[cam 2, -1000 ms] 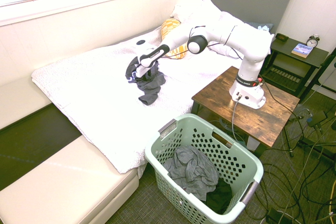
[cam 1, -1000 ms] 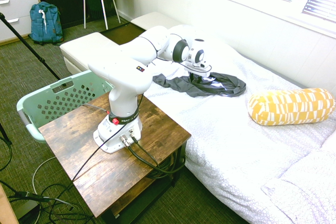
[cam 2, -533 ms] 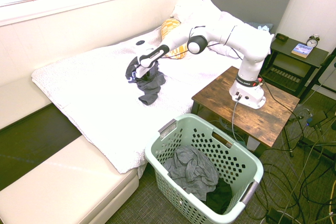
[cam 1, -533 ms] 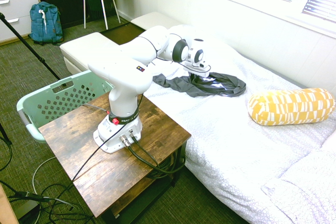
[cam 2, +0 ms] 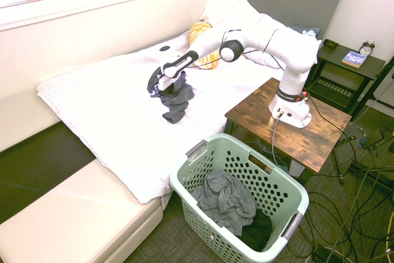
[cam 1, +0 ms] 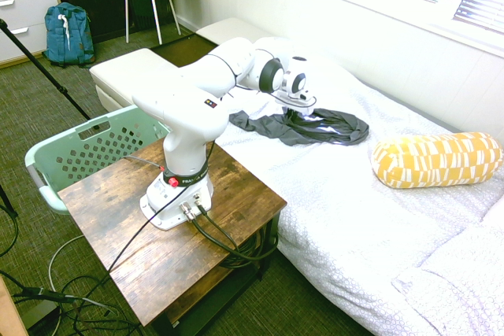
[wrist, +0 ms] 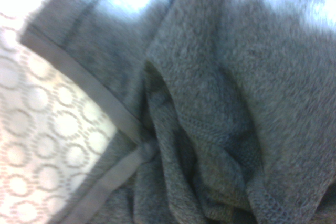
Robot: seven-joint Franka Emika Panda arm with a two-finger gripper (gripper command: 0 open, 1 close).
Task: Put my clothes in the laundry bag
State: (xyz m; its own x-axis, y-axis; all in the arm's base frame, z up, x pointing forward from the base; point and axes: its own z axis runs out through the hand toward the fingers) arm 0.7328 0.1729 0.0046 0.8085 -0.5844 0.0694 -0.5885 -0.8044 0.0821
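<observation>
The bed [cam 2: 104, 127] fills the middle of the second exterior view. The laundry basket [cam 2: 294, 196] stands at the lower centre of that view, and some grey clothes [cam 2: 226, 201] lie inside it. The dark garment [cam 2: 176, 103] lies on the bed, left of the centre. The pincer [cam 1: 293, 114] is clenched, down at this garment, and I think it grasps a fold. The step in hand seems to be the picking. Next it should lift high, then carry the cloth over the basket rim.

"FRANKA" on arm base [cam 1: 192, 182], book [cam 2: 354, 59] print illegible
</observation>
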